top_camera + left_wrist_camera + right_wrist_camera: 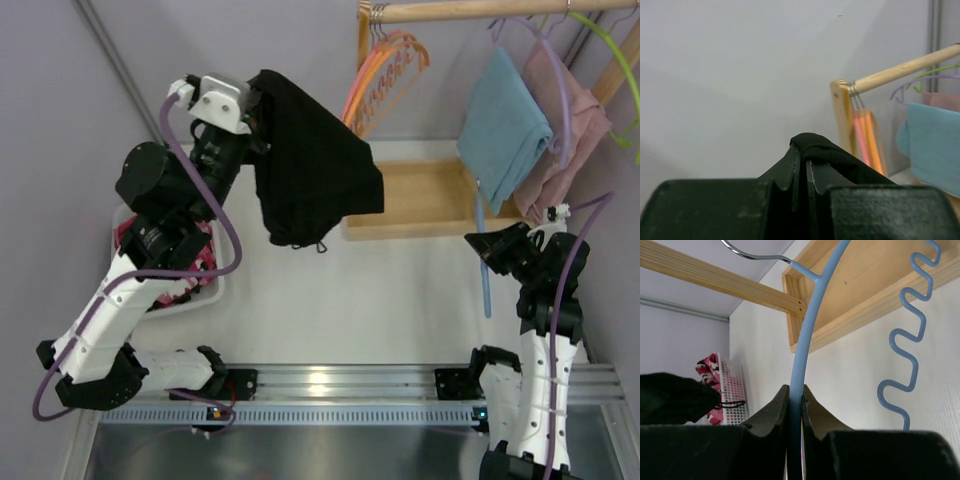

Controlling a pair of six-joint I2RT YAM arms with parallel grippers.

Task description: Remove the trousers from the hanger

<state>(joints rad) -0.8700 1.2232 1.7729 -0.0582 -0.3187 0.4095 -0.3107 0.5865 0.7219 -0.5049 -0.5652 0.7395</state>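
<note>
My left gripper (255, 100) is raised high at the back left and shut on the plain black trousers (310, 170), which hang free from it above the table. In the left wrist view the black cloth (840, 157) drapes over my closed fingertips (812, 172). My right gripper (487, 250) is shut on the bare blue hanger (486, 290), held low in front of the rack. The right wrist view shows the hanger's bar (812, 315) pinched between my jaws. The pink, white and black camouflage trousers (200, 255) lie in the white basket (215, 290) at the left.
A wooden rack with a rod (480, 10) and a base shelf (420, 200) stands at the back right. On the rod hang orange hangers (385, 70), a blue towel (505, 125), a pink towel (575, 130) and a green hanger (615, 60).
</note>
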